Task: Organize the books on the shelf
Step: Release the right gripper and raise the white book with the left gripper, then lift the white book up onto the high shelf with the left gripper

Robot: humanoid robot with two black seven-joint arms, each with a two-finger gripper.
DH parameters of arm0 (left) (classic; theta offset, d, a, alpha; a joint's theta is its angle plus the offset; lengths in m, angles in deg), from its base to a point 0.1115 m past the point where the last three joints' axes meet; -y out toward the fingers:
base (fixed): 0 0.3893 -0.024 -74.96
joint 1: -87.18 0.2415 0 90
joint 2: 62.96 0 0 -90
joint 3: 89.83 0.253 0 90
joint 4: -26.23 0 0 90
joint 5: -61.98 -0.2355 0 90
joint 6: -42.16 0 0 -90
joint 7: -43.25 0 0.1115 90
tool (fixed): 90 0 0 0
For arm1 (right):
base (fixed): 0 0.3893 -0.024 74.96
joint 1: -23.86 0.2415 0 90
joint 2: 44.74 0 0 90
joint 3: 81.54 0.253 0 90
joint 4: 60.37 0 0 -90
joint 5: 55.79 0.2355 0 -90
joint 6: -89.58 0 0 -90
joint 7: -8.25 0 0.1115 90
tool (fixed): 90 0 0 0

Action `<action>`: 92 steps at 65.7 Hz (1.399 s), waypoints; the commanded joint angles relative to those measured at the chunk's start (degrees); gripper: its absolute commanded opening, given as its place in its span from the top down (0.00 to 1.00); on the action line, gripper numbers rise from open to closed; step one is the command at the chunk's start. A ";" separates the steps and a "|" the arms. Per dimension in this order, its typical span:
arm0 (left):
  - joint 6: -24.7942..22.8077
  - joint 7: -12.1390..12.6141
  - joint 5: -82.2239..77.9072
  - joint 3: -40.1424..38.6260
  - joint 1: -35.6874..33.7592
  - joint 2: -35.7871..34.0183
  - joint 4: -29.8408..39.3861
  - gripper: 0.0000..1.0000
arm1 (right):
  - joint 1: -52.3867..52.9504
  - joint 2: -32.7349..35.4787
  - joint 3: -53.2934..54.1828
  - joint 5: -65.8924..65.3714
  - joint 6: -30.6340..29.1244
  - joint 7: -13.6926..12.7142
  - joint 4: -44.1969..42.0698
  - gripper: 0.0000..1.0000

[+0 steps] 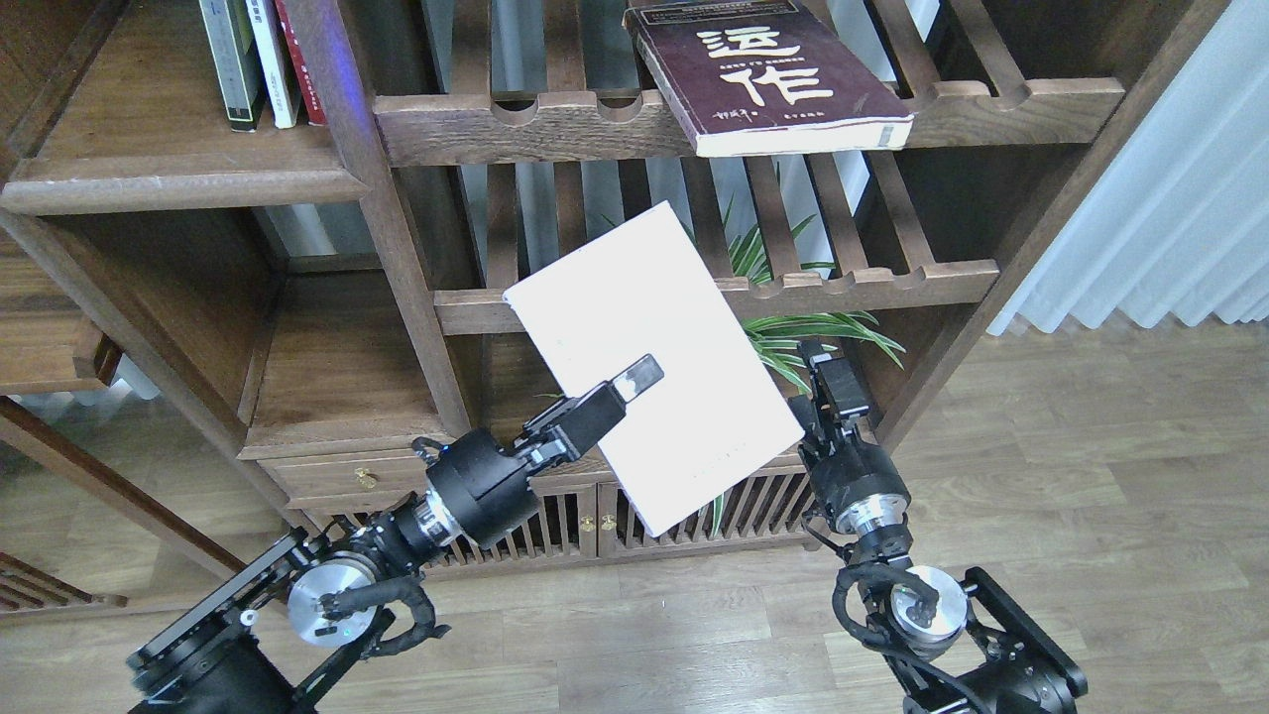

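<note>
**White paperback held up in front of the bookcase**

The pale white book (654, 367) is hanging tilted in the air in front of the slatted racks, its blank cover facing up toward the camera. The left claw (634, 379) is pinching it, one finger lying flat across the cover with the book between the fingers. Just right of the white book, the right claw (828, 372) is sitting close to the book's lower right edge, pointing up; it's dark and seen end-on, so I can't tell if it's wide or narrow, or whether it's actually touching.

Above the white book, the thick maroon book (768, 74) with cream Chinese characters is lying flat on the upper slatted rack (555, 124), one corner poking out over the front rail. Up and to the left of the white book, the solid plank shelf (169, 169) is carrying a few thin upright books (260, 59). Behind the white book, green plant leaves (813, 327) are showing through.
</note>
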 commanded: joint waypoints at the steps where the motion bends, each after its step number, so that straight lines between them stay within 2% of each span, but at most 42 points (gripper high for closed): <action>1: 0.00 1.28 0.04 -2.66 0.86 0.18 0.08 1.00 | 0.16 0.00 0.00 0.08 0.07 -0.01 0.03 0.02; 8: 0.00 3.47 0.13 -3.71 0.68 0.18 0.08 1.00 | 0.16 0.00 0.00 -0.01 0.07 -0.01 0.29 0.02; 14: 0.00 4.26 0.13 -5.64 0.42 0.18 0.08 1.00 | 0.24 0.00 -0.09 -0.10 0.16 -0.01 0.21 0.02; 35: 0.00 3.03 0.83 -8.72 -8.81 0.18 0.08 1.00 | 0.77 0.00 -0.18 -0.10 0.16 -0.01 0.12 0.02; 54: 0.00 3.03 2.85 -13.99 -18.21 0.18 0.08 1.00 | 1.56 0.00 -0.44 -0.10 0.51 -0.01 0.03 0.02; 81: 0.00 3.12 4.61 -21.55 -24.63 0.18 0.08 1.00 | 3.58 0.00 -0.79 -0.19 2.26 -0.01 -0.41 0.02; 91: 0.00 3.65 4.70 -26.38 -24.72 0.18 0.08 1.00 | 4.46 0.00 -0.70 -0.19 2.70 -0.01 -0.58 0.02; 92: 0.00 3.82 4.61 -28.65 -24.72 0.18 0.08 1.00 | 4.55 0.00 -0.79 -0.19 2.79 -0.01 -0.76 0.02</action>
